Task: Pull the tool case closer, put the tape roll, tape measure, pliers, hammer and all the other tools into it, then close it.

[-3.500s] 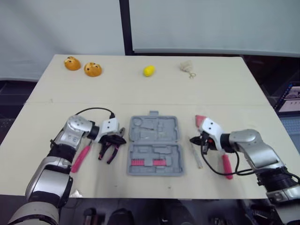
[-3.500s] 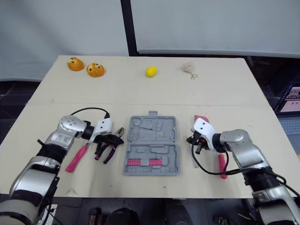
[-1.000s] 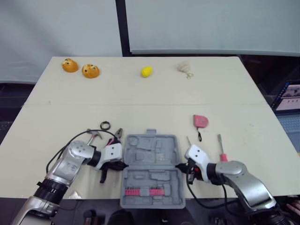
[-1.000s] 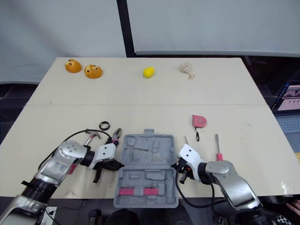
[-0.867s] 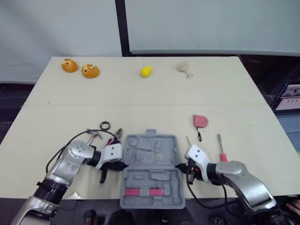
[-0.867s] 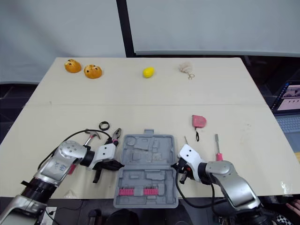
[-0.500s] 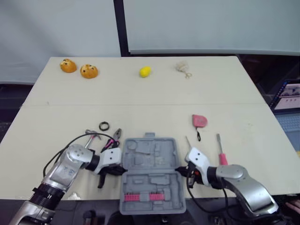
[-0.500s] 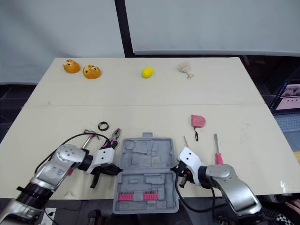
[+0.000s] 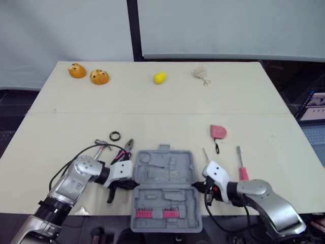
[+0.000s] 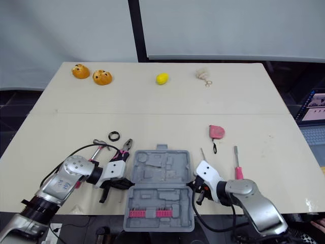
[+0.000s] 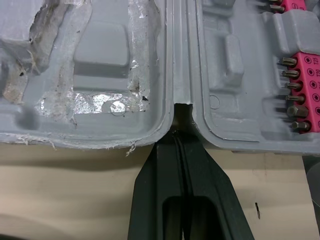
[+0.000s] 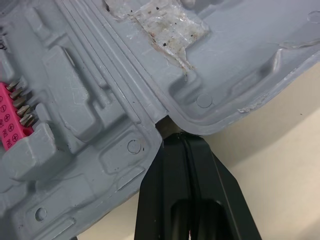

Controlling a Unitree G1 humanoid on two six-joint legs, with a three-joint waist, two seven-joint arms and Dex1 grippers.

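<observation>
The grey tool case [image 9: 165,175] lies open and flat at the table's front edge, with a pink bit rack [image 9: 163,214] in its near half. My left gripper [image 9: 130,184] is shut, its fingertips [image 11: 176,142] pressed into the hinge notch on the case's left side. My right gripper [image 9: 200,186] is also shut, its fingertips [image 12: 175,142] in the hinge notch on the right side. Left of the case lie the black tape roll [image 9: 115,135], the pliers [image 9: 127,146] and the hammer [image 9: 101,150]. To its right are the pink tape measure [image 9: 218,132], a pink-handled screwdriver [image 9: 240,165] and a thin metal tool [image 9: 205,154].
Far back on the table [image 9: 167,109] sit two orange buns [image 9: 89,74], a lemon [image 9: 160,78] and a pale lump with a ring [image 9: 202,74]. The case's near half reaches past the table's front edge. A black cable loops by my left arm [image 9: 76,157].
The case has slid from mid-table to the front edge with both grippers at its sides. Over the last second it came slightly nearer. The other tools stayed put.
</observation>
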